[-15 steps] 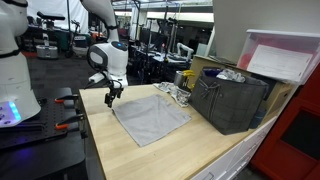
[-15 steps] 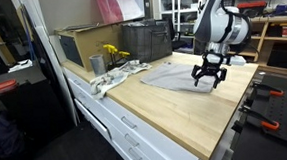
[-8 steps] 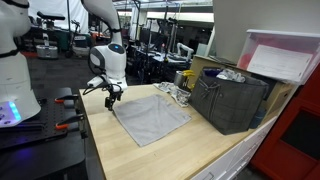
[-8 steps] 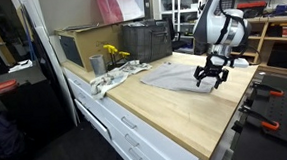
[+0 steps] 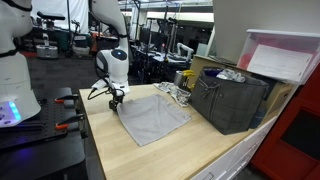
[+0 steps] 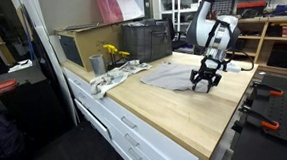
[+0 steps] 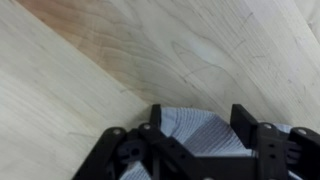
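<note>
**Exterior view.** In an exterior view the gripper [image 5: 116, 98] points down over the near corner of the grey cloth [image 5: 150, 118]. The cloth lies flat on the wooden tabletop [image 5: 160, 155]. Nearly all of it spreads away from the gripper toward the black crate [image 5: 232, 102]. The crate stands well apart from the gripper, beyond the far edge of the cloth. Whether the fingertips touch the fabric cannot be told here.

**Exterior view.** In an exterior view the gripper [image 6: 206, 81] hangs low at the cloth's [image 6: 168, 76] edge, with the fingers spread. The cloth extends from the gripper toward the black crate [image 6: 146, 40]. A metal cup [image 6: 96, 64] stands far from the gripper, past the opposite end of the cloth. Bare tabletop [image 6: 176, 123] lies on the gripper's other side.

**Wrist view.** The gripper [image 7: 199, 112] is wide, the two fingers [image 7: 243, 120] set well apart. A corner of the cloth [image 7: 200, 135] sits directly between them and fills the gap. The jaws are not closed on it. Ahead of the fingertips there is only tabletop [image 7: 120, 50].
</note>
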Action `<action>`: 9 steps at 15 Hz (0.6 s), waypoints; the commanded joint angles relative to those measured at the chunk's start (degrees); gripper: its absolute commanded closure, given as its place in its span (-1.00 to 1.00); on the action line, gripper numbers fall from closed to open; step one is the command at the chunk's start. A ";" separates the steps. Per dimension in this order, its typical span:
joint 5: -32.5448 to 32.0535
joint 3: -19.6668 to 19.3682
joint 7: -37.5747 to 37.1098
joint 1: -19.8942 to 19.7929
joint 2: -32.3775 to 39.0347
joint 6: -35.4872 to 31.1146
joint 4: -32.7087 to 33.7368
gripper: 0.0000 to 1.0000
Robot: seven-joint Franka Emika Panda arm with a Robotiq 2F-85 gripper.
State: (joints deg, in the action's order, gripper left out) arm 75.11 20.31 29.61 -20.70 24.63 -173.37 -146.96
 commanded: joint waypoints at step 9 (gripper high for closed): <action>11.42 3.81 10.91 -2.38 -1.80 1.02 1.35 1.00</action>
State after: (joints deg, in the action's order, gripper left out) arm 82.49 22.37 35.54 -21.64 25.08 -173.30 -144.60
